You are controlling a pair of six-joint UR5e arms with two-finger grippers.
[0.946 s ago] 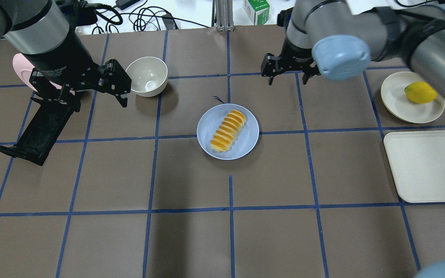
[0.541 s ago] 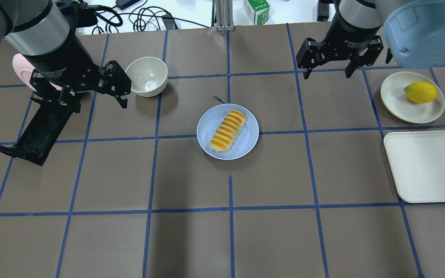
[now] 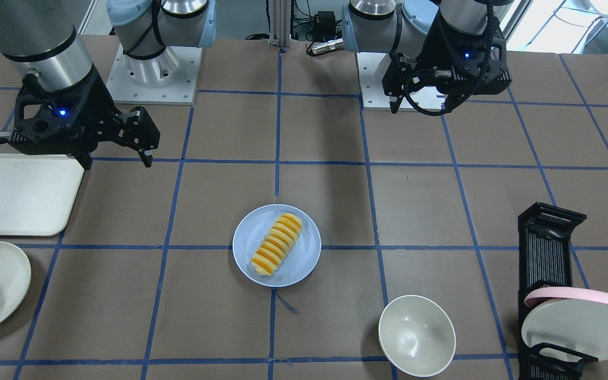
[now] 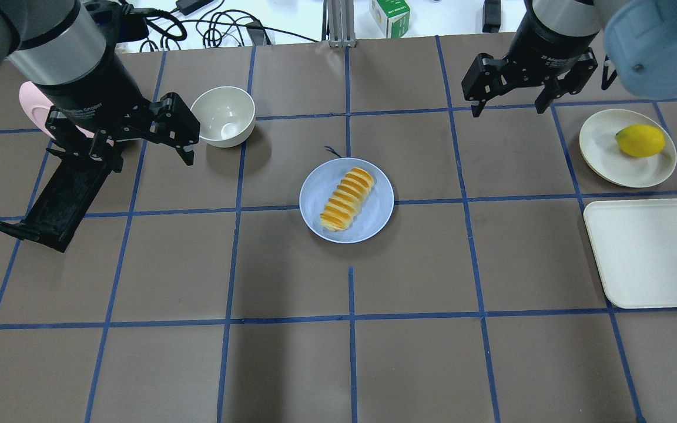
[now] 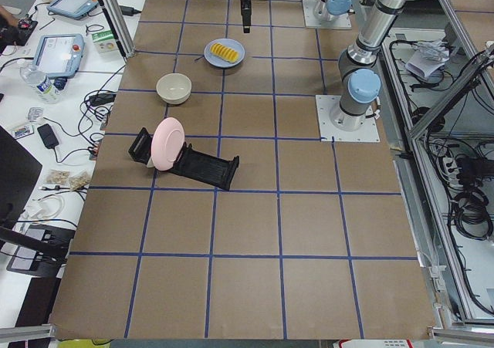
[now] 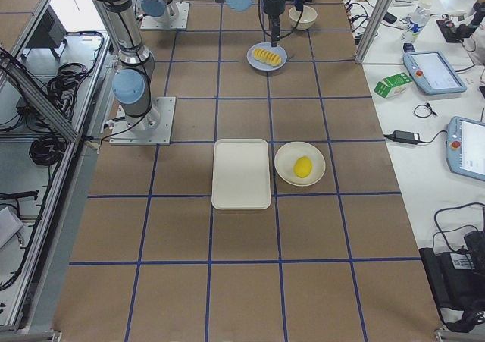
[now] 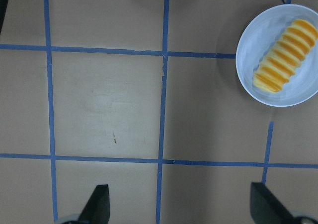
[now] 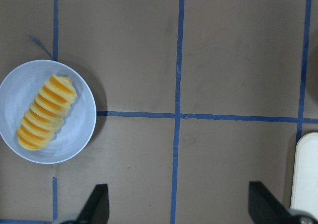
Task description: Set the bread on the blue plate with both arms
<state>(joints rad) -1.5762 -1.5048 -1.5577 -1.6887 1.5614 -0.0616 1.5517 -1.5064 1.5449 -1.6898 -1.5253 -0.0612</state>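
Note:
The bread [image 4: 347, 198], an orange-topped ridged loaf, lies diagonally on the blue plate [image 4: 381, 212] at the table's middle. Both also show in the front view, bread [image 3: 276, 245] and plate [image 3: 308, 254], in the left wrist view, bread [image 7: 284, 55] and plate [image 7: 298, 92], and in the right wrist view, bread [image 8: 46, 112] and plate [image 8: 77, 137]. My left gripper [image 4: 153, 161] hangs open and empty, well left of the plate, beside the bowl. My right gripper [image 4: 509, 111] hangs open and empty, far right of and behind the plate. Neither touches the bread.
A white bowl [image 4: 224, 114] stands behind and left of the plate. A black dish rack [image 4: 56, 200] holds a pink-rimmed plate [image 3: 578, 316] at the far left. A cream plate [image 4: 603, 150] with a yellow fruit [image 4: 640, 141] and a cream tray [image 4: 653, 252] lie at the right.
My right arm has swung rightward and back, away from the plate; its gripper stays open. The left arm, bread and plate have not moved.

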